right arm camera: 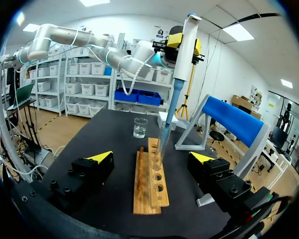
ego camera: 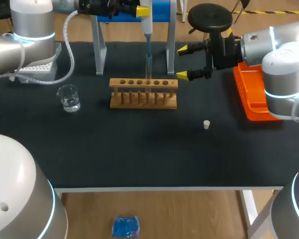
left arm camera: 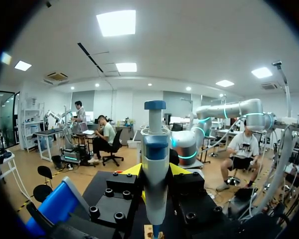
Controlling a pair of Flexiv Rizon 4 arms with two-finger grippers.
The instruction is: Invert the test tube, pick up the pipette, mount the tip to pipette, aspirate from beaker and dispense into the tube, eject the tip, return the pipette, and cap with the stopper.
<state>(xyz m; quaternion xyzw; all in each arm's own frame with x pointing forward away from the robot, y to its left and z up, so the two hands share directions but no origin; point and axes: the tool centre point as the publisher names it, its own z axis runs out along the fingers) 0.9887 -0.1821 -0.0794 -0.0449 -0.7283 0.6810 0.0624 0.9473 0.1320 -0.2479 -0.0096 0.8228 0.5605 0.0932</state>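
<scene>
Left gripper (left arm camera: 155, 172) gripped pipette (ego camera: 147, 30), tip down in tube (ego camera: 149, 67), likely dispensing; right gripper (ego camera: 183, 62) sat released; eject, return, capping with stopper (ego camera: 207, 124) were undone.

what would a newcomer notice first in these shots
The pipette, clamped upright in the left end effector, stands over the wooden rack with its tip down in a test tube. The right end effector hangs open beside the rack's right end, and a small white stopper lies alone on the table, nearer the front.
</scene>
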